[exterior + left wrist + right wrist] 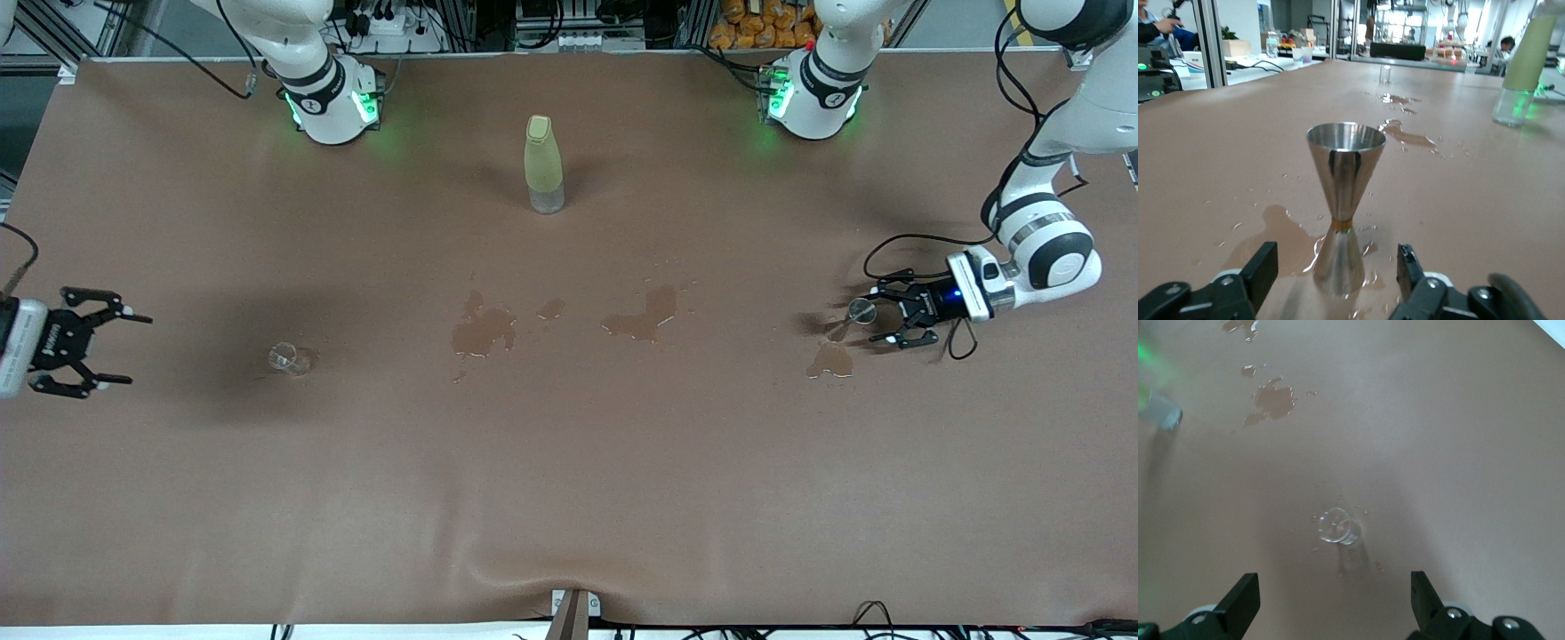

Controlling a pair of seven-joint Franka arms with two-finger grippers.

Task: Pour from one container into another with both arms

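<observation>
The silver metal cup (861, 311), a shiny jigger-like cone, stands upright on a wet patch toward the left arm's end of the table. My left gripper (877, 312) is low at the table, open, with its fingers (1265, 267) on either side of the silver cup's base (1341, 260) and a gap on each side. The tiny clear glass cup (289, 358) sits on the table toward the right arm's end. My right gripper (135, 349) is open and holds nothing, a good way short of the glass cup (1337, 525).
A tall yellow-green bottle (542, 164) stands mid-table, farther from the front camera than both cups. Spilled puddles (483, 329) (645, 316) lie between the cups, and another puddle (831, 360) lies beside the silver cup.
</observation>
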